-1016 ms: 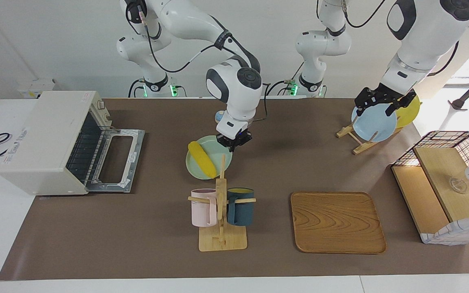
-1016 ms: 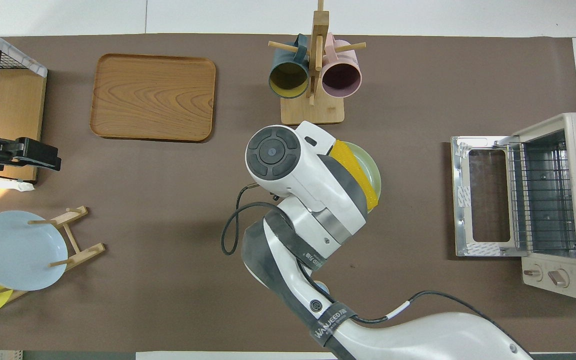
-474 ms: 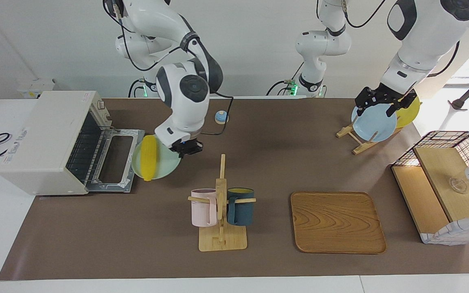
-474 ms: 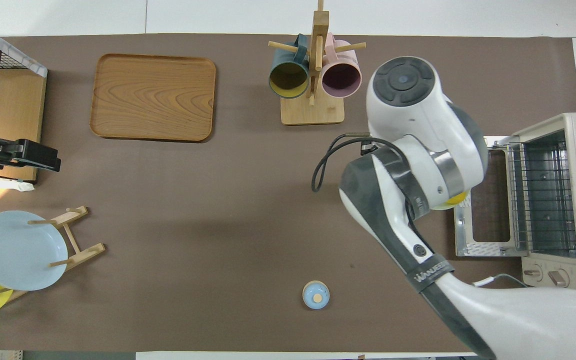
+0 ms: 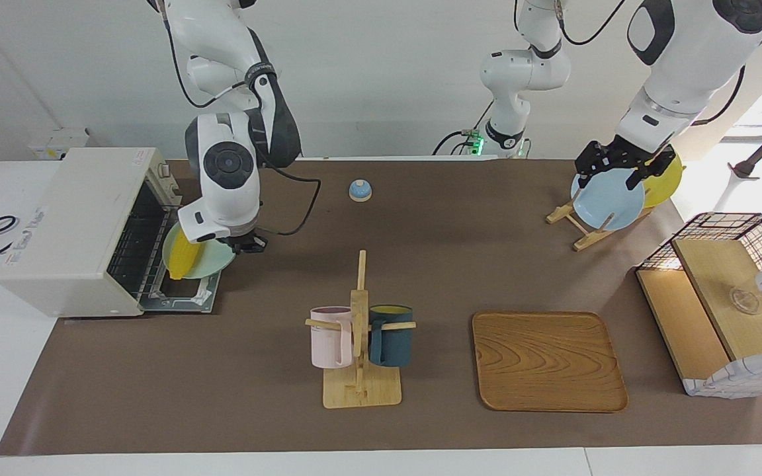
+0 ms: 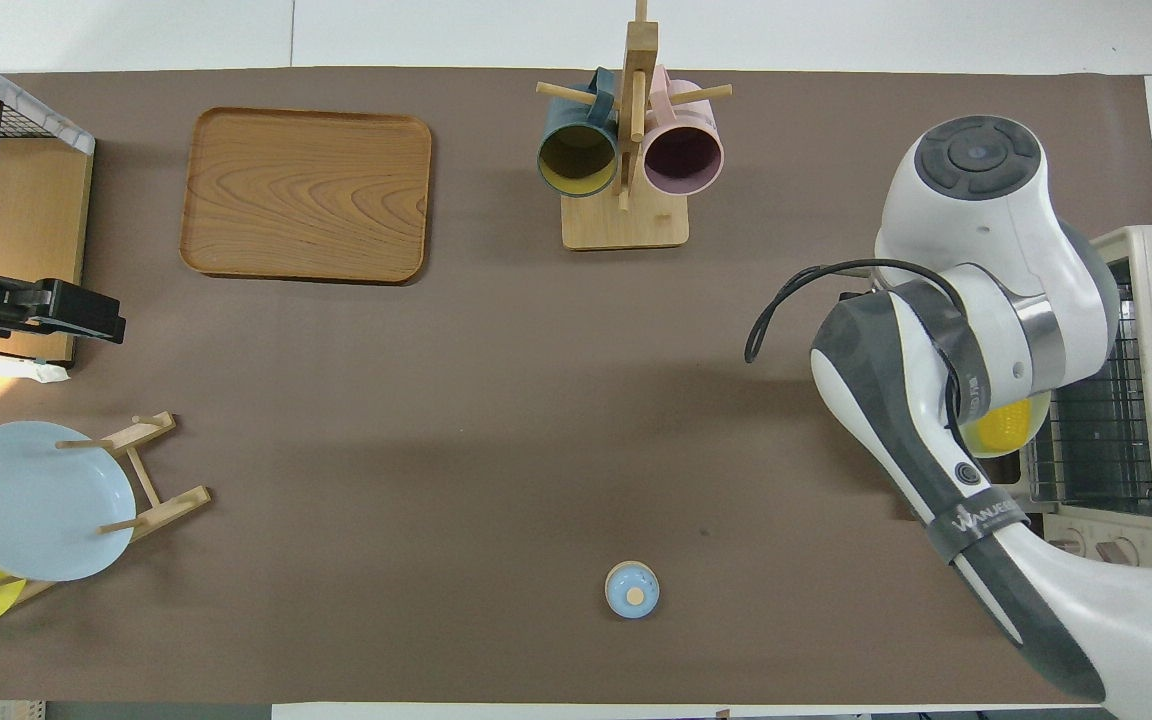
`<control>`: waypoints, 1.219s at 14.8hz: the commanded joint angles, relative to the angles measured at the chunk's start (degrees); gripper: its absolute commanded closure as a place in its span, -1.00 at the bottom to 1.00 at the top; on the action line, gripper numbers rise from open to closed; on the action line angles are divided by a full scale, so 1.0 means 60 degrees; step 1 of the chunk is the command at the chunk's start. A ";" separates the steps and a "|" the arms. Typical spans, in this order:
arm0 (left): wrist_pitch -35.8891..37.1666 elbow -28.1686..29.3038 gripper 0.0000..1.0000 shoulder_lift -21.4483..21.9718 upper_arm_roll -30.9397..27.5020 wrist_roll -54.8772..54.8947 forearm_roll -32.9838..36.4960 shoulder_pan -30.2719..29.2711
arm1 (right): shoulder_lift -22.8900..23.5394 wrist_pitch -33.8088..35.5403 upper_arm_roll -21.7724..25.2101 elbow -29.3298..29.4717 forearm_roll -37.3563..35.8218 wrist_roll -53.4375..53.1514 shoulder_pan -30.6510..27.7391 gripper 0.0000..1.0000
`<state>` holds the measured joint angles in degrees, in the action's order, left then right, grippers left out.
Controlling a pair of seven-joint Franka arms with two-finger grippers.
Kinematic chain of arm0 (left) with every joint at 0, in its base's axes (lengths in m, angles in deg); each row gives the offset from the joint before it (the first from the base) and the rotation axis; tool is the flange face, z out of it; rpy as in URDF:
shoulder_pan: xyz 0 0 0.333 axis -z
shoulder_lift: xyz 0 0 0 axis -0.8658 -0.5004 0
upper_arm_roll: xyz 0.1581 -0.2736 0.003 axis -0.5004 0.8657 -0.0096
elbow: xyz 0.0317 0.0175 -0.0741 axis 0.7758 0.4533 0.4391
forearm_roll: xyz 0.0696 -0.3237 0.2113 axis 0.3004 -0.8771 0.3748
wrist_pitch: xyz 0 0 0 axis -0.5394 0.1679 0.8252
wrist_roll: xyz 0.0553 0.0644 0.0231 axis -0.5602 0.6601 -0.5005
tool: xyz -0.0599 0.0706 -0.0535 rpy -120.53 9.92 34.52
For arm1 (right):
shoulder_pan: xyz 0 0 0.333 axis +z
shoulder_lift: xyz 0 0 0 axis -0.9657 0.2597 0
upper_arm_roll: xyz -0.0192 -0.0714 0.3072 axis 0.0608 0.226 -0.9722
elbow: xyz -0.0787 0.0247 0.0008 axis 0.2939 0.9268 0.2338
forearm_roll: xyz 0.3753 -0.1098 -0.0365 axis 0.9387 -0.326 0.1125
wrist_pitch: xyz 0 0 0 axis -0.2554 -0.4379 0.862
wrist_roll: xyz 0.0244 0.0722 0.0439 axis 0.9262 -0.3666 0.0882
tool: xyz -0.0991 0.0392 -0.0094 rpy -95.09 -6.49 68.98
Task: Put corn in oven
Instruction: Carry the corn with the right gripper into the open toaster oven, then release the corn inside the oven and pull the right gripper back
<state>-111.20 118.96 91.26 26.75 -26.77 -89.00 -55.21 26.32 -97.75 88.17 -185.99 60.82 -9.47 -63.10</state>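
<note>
Plate and corn have travelled from mid-table to the oven's open door.
The right gripper (image 5: pixel 247 243) is clenched on the rim of a pale green plate (image 5: pixel 212 261) carrying the corn (image 5: pixel 183 255) — held just over the lowered door, at the mouth of the oven (image 5: pixel 80 228). The left gripper (image 5: pixel 621 165) hangs beside the wooden shelf — fingers spread, holding nothing.

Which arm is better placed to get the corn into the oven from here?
Right. Its hand grips the green plate carrying the corn over the oven's open door. The left hand waits beside the wooden shelf at the table's other end.
</note>
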 commanded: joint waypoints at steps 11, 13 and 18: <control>-0.0125 0.0205 -1.00 0.0211 0.0058 0.0081 0.0112 -0.0164 | -0.0797 -0.1608 -0.0166 -0.1676 -0.0213 0.3000 -0.2282 1.00; -0.0125 0.0205 -1.00 0.0211 0.0058 0.0081 0.0112 -0.0164 | -0.0856 -0.1872 -0.0166 -0.1910 -0.0213 0.3118 -0.2429 1.00; -0.0125 0.0205 -1.00 0.0211 0.0058 0.0081 0.0112 -0.0164 | -0.0959 -0.2123 -0.0180 -0.2277 -0.0096 0.3118 -0.2561 1.00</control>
<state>-111.24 118.96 91.28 26.71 -26.76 -89.00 -55.74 22.35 -108.88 88.08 -196.65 60.57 8.30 -77.07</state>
